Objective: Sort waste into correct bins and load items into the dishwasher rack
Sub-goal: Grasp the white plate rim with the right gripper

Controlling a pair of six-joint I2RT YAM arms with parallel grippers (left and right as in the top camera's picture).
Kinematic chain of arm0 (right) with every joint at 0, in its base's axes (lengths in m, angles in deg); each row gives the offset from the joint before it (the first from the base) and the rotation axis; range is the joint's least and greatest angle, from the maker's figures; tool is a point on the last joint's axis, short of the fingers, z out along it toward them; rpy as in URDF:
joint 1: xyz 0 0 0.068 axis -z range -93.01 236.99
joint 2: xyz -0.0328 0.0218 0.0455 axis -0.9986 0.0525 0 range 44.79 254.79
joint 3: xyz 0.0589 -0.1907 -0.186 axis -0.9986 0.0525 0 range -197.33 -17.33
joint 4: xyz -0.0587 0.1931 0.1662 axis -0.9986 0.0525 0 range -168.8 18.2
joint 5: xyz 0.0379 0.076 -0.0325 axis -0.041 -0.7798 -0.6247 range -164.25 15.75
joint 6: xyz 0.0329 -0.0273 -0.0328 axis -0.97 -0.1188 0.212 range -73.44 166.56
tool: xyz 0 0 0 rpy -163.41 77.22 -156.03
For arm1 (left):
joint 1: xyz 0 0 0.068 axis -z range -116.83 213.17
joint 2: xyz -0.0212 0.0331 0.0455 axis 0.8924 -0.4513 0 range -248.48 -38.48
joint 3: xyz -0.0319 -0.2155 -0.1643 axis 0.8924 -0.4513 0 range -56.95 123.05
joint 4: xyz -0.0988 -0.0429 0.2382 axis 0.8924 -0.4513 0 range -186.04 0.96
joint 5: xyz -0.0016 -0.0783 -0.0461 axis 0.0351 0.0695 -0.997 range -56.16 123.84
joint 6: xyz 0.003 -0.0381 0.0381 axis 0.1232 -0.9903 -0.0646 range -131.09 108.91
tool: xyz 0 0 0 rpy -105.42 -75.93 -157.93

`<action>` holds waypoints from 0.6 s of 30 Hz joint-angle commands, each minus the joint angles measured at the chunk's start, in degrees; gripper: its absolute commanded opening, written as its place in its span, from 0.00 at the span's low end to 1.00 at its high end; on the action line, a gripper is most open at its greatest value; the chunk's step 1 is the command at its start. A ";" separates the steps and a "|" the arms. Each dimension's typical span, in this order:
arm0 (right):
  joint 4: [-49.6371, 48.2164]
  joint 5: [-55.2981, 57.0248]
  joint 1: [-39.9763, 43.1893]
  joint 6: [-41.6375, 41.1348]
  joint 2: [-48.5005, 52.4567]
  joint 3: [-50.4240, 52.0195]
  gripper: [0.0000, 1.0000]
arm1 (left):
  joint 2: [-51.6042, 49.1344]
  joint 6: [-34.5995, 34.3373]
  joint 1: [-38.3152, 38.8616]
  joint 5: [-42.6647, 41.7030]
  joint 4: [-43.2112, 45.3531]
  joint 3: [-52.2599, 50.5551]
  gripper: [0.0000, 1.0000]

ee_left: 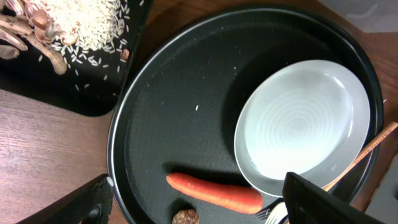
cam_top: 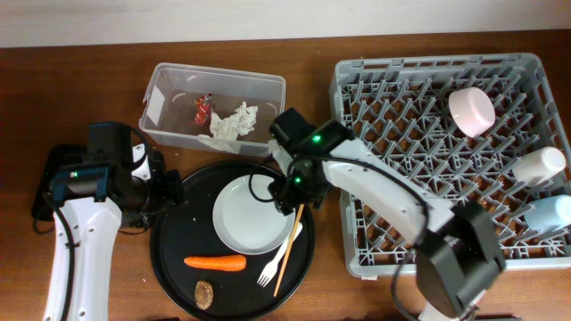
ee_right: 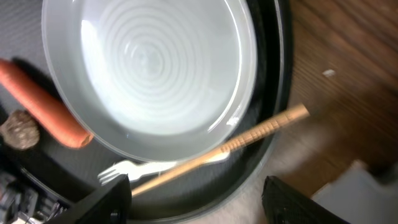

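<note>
— Plate (cam_top: 252,214) sat on the round tray (cam_top: 178,259) with fork (cam_top: 278,259), stick (cam_top: 288,250), carrot (cam_top: 215,263) and brown lump (cam_top: 204,293): all left to do!
— And done?
— Wrapper (cam_top: 203,109) and tissue (cam_top: 234,123) lay in the clear tub (cam_top: 161,98), rice (ee_left: 93,25) in the black tray (ee_left: 74,93); bowl (cam_top: 471,112), white cup (cam_top: 540,165) and blue cup (cam_top: 549,214) were in the rack (cam_top: 375,259). Right pincer (ee_right: 196,205) hung wide over the plate's edge; left pincer (ee_left: 199,208) wide too, both empty.

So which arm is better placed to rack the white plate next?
Right, probably. The right gripper hangs open over the white plate, at its rack-side edge, and the dishwasher rack lies on that side. The left gripper, also open, is at the far rim of the round black tray.
</note>
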 commanded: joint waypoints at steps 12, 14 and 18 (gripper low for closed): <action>-11.41 1.79 -0.42 -4.79 7.04 6.51 0.66 | 0.63 0.13 -0.22 0.02 -0.07 0.90 0.87; -12.13 1.79 -0.42 -4.76 7.04 6.62 0.66 | 0.63 0.11 -0.20 0.00 -0.07 0.90 0.87; -12.57 1.60 -0.42 -4.76 7.04 6.62 0.65 | 0.63 0.13 -0.20 0.02 -0.09 0.90 0.87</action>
